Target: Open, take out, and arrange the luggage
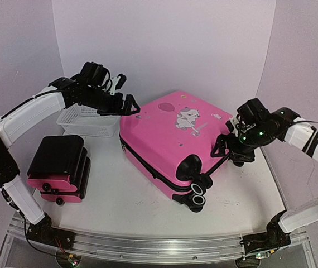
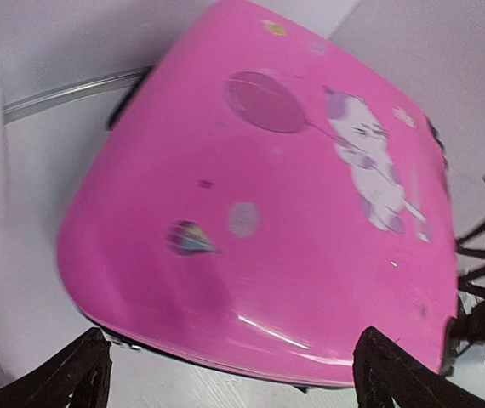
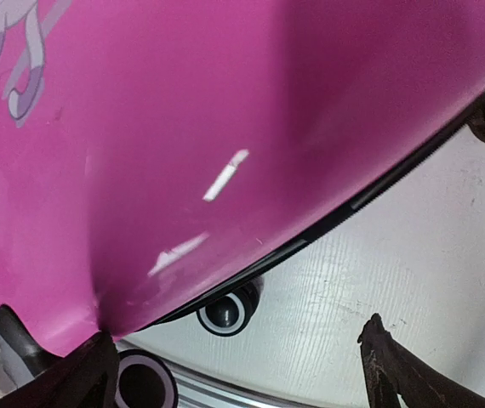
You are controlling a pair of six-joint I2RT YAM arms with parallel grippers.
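Note:
The luggage (image 1: pixel 170 139) is a glossy pink hard-shell suitcase lying flat and closed in the middle of the table, cat sticker facing up and black wheels (image 1: pixel 198 195) toward the near edge. My left gripper (image 1: pixel 129 106) is open just beyond its far-left corner, holding nothing. In the left wrist view the shell (image 2: pixel 268 212) fills the frame between the spread fingers (image 2: pixel 72 374). My right gripper (image 1: pixel 224 146) is open at the suitcase's right edge. The right wrist view shows the pink shell (image 3: pixel 183 127), its black zipper trim (image 3: pixel 370 195) and a wheel (image 3: pixel 225 312) between the spread fingers (image 3: pixel 396 365).
Two smaller pink-and-black cases (image 1: pixel 58 167) sit stacked on the table's left side. A white mesh basket (image 1: pixel 89 120) stands at the back left, under my left arm. A metal rail (image 1: pixel 148 243) runs along the near edge.

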